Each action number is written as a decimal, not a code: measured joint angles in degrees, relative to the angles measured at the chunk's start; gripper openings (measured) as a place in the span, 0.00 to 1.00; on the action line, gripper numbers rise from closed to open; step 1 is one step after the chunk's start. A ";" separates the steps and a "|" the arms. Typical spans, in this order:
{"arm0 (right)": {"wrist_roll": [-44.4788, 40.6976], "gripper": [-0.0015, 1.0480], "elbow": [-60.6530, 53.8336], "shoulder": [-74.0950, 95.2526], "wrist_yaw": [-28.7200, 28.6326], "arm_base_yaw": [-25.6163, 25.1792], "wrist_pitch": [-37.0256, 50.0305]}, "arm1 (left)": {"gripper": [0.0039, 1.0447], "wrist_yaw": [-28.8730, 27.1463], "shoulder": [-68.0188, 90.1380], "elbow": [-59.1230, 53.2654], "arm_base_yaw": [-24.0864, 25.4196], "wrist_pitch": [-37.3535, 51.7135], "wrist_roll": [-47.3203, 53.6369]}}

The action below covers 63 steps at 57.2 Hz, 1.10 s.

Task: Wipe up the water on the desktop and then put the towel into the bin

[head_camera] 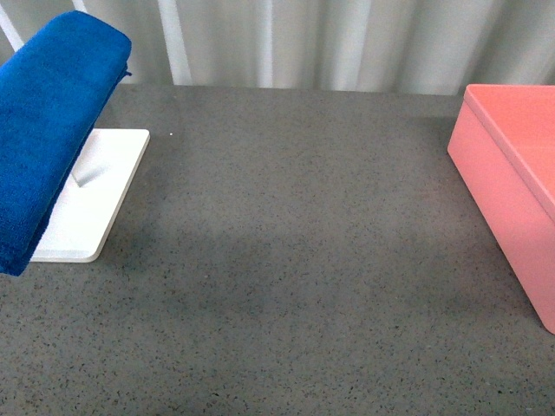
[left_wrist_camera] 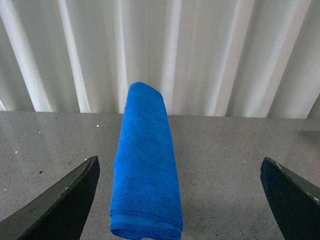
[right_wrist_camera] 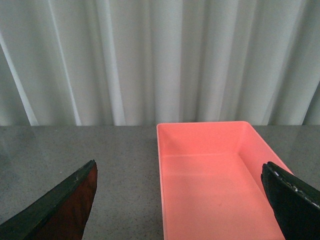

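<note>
towel: bright blue terry towel (head_camera: 48, 130), folded double into a long fat strip, stitched hem on one short end. It sits raised above the white tray (head_camera: 95, 199) and covers that tray's left part. Whatever props it up is hidden under the cloth.
white tray: flat, smooth, rounded corners. It lies on the table right under the towel and has a small shadow on it.
table: the table (head_camera: 303, 260) is dark grey with fine black and white speckles, kinda stone-looking, matte. It spreads wide to the right of the tray.
bin: salmon-pink plastic bin (head_camera: 499, 199), rectangular, straight smooth walls, thin rim. It's well apart from the tray, over on the table's far right side.
room: pale pleated curtain (head_camera: 329, 43) hangs along the table edge behind the tray.
left claw: the left claw (left_wrist_camera: 179, 160) has dark wedge fingers spread wide, gripping nothing. It's aimed at the towel over the tray.
right claw: the right claw (right_wrist_camera: 179, 163) is also released, fingers wide apart, looking into the bin, well away from the tray.
</note>
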 joint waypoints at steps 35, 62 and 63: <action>-0.02 0.93 0.00 0.00 0.00 0.00 0.00 | 0.94 0.00 0.00 0.00 0.00 0.00 0.00; -0.02 0.93 0.00 0.00 0.00 0.00 0.00 | 0.94 0.00 0.00 0.00 0.00 0.00 0.00; 0.00 0.93 0.00 0.00 0.00 0.00 0.00 | 0.94 0.00 0.00 0.00 0.00 0.00 0.00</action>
